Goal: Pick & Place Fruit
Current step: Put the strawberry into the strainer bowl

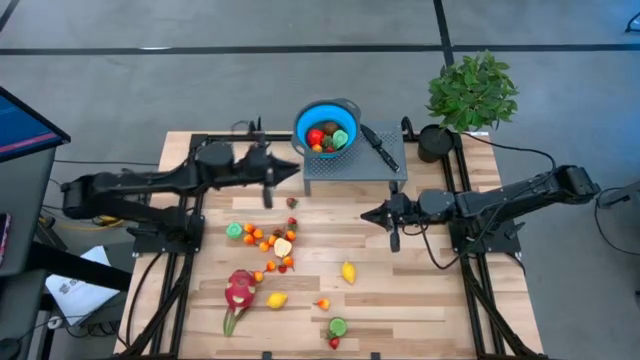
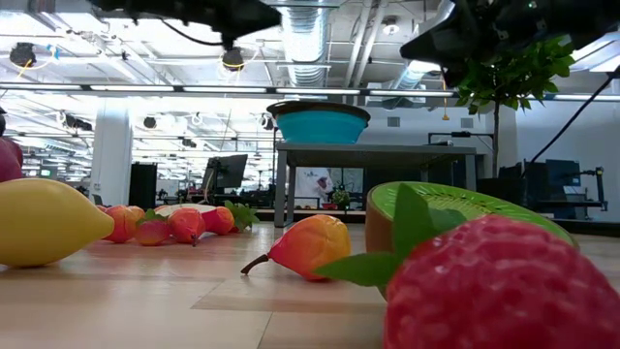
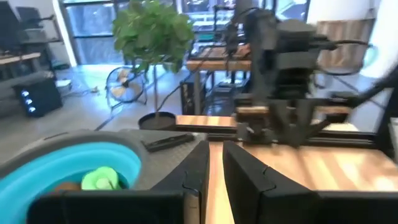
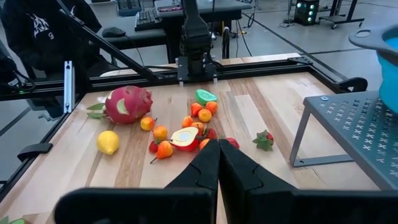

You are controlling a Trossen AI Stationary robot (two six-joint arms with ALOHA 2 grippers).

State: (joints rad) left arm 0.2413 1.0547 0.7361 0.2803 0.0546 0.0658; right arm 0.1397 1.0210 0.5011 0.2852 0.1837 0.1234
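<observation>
Knife [image 1: 378, 146] beside blue bowl [image 1: 327, 126] on grey stand [image 1: 385, 166]; plant [image 1: 472, 92] nearby.

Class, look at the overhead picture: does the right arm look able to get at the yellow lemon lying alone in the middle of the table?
Probably yes. The lemon lies alone on bare wood, just below the right gripper, which hangs shut above the table. Nothing stands between them; the fingers must open first.
</observation>
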